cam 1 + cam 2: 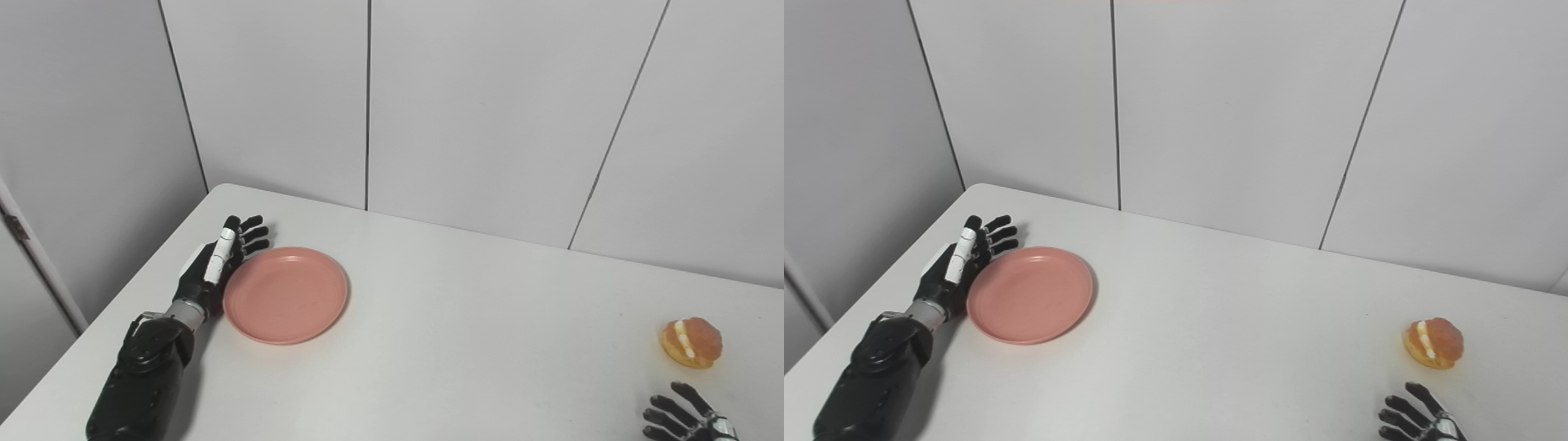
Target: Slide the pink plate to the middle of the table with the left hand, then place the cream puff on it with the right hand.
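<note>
An empty pink plate lies flat on the left part of the white table. My left hand rests on edge against the plate's left rim, open, with its fingers stretched toward the wall. A golden cream puff with a white cream seam sits near the right edge of the table. Just below it, my right hand shows only its spread fingers at the bottom edge, open and apart from the puff.
Grey wall panels stand close behind the table. The table's rounded far-left corner is just beyond my left hand, and its left edge runs down beside my forearm.
</note>
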